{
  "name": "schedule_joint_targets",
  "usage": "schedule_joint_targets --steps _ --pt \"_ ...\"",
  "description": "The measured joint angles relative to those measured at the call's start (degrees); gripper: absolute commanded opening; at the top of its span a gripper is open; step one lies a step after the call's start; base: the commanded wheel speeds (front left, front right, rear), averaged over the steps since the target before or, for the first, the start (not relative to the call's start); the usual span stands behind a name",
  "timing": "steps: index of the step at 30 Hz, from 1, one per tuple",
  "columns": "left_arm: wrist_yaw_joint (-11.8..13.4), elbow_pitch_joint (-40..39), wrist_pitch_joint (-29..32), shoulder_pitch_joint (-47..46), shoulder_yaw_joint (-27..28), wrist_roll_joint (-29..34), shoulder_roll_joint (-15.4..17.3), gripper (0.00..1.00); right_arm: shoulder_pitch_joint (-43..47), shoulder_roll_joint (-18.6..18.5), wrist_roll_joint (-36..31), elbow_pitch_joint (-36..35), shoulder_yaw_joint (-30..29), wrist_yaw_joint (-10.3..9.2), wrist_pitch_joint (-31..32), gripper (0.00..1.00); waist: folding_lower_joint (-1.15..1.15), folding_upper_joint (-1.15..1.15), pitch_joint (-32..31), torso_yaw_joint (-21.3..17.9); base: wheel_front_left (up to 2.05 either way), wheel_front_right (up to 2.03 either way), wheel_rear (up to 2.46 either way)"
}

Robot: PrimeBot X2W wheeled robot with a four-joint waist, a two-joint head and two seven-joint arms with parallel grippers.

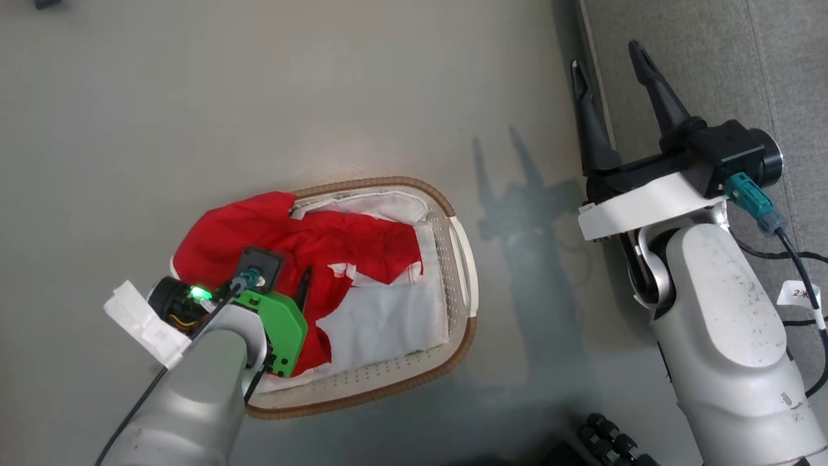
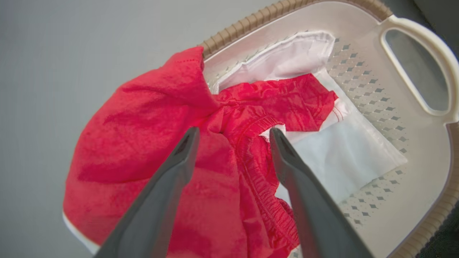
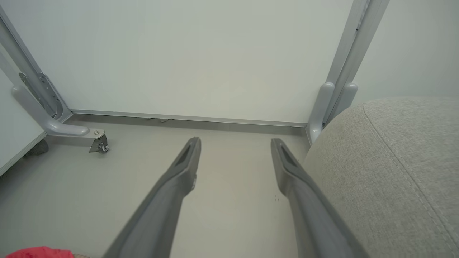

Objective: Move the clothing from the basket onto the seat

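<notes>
The clothing (image 1: 291, 246) is seen in the basket (image 1: 388, 374), left of centre and low in the head view, with bare floor (image 1: 194, 97) all round. The red heap is stretched roughly left to right across the upper half of the basket. Its left end is draped over the rim and hangs outside, its right end is pointed towards the handle side, and a narrower part is trailed down towards the lower rim. White edging is shown near its middle. The basket's own long axis is laid about left to right, slightly tilted, with the visible handle at the right. A white cloth (image 1: 388, 323) is spread flat under the red fabric.

The left gripper (image 2: 233, 132) is held released over the heap. In the left wrist view its fingers are spread apart with a gathered red seam between them and nothing pinched. Whether the tips are touching the fabric cannot be told. The right gripper (image 1: 606, 57) is likewise released and empty at the upper right, pointed up the frame along the edge of the seat (image 1: 711, 77).

The basket's left end is hidden by the clothing and the left arm. The lower part of the heap is covered by a green housing (image 1: 284, 330) on that arm. The seat is cut off by the top and right edges. A dark ridged object (image 1: 614, 440) at the bottom edge cannot be made out.
</notes>
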Motion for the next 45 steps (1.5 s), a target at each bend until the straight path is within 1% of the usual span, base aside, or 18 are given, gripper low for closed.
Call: schedule_joint_targets --steps 5,11,15,20,22,27,34,35,36,37,38,43,45 --pt "0.2 2.5 0.0 -3.9 -1.9 1.6 1.5 1.00 -1.2 0.0 1.1 -2.6 0.1 0.00 0.0 1.00 0.00 0.00 5.5 -1.8 0.00 0.00 0.00" --pt "2.1 3.5 0.6 -6.9 -4.4 4.2 3.3 1.00 -2.0 0.0 2.2 -4.3 0.4 0.00 0.0 1.00 0.00 0.00 10.4 -3.5 0.00 0.00 0.00" --pt "4.1 3.8 1.5 -9.0 -5.7 5.3 4.2 1.00 -2.0 0.0 2.5 -4.9 0.3 0.00 0.0 1.00 0.00 0.00 13.0 -4.5 0.00 0.00 0.00" --pt "7.5 4.1 4.8 -10.9 -7.1 6.7 5.5 1.00 -1.8 0.0 3.8 -5.8 0.2 0.00 0.0 1.00 0.00 0.00 15.7 -5.7 0.00 0.00 0.00" --pt "7.6 4.2 5.7 -11.8 -7.5 7.2 6.3 1.00 -1.8 0.0 4.3 -6.0 0.2 0.00 0.0 1.00 0.00 0.00 16.5 -6.1 0.00 0.00 0.00" --pt "6.4 4.3 7.2 -11.8 -8.5 7.2 5.7 1.00 -1.7 0.0 5.4 -6.1 0.5 0.00 0.0 1.00 0.00 0.00 18.1 -7.1 0.00 0.00 0.00" --pt "6.5 4.3 8.8 -11.6 -9.5 7.2 5.1 1.00 -1.6 0.0 5.8 -6.0 0.5 0.00 0.0 1.00 0.00 0.00 18.6 -7.0 0.00 0.00 0.00" --pt "6.6 4.4 9.0 -11.6 -9.5 7.2 5.1 0.96 -1.6 0.0 5.8 -6.0 0.5 0.00 0.0 1.00 0.00 0.00 18.6 -7.0 0.00 0.00 0.00" --pt "6.6 4.4 9.2 -11.6 -9.5 7.0 4.9 0.48 -1.6 0.0 5.8 -5.9 0.4 0.00 0.0 1.00 0.00 0.00 18.6 -6.9 0.00 0.00 0.00" --pt "6.6 4.3 9.4 -11.6 -9.5 6.9 4.8 0.19 -1.6 0.0 5.8 -5.8 0.3 0.00 0.0 1.00 0.00 0.00 18.5 -6.8 0.00 0.00 0.00" --pt "6.6 4.4 9.7 -11.5 -9.6 6.8 4.8 0.00 -1.7 0.0 5.7 -5.7 0.3 0.00 0.0 1.00 0.00 0.00 18.4 -6.8 0.00 0.00 0.00" --pt "6.2 4.4 9.4 -10.4 -8.8 4.8 4.4 0.00 -1.7 0.0 5.2 -5.0 0.0 0.00 0.0 1.00 0.00 0.00 17.3 -6.5 0.00 0.00 0.00" --pt "5.8 4.4 8.3 -9.7 -8.2 4.1 4.2 0.00 -1.7 0.0 5.0 -4.5 -0.1 0.00 0.0 1.00 0.00 0.00 16.6 -6.4 0.00 0.00 0.00"
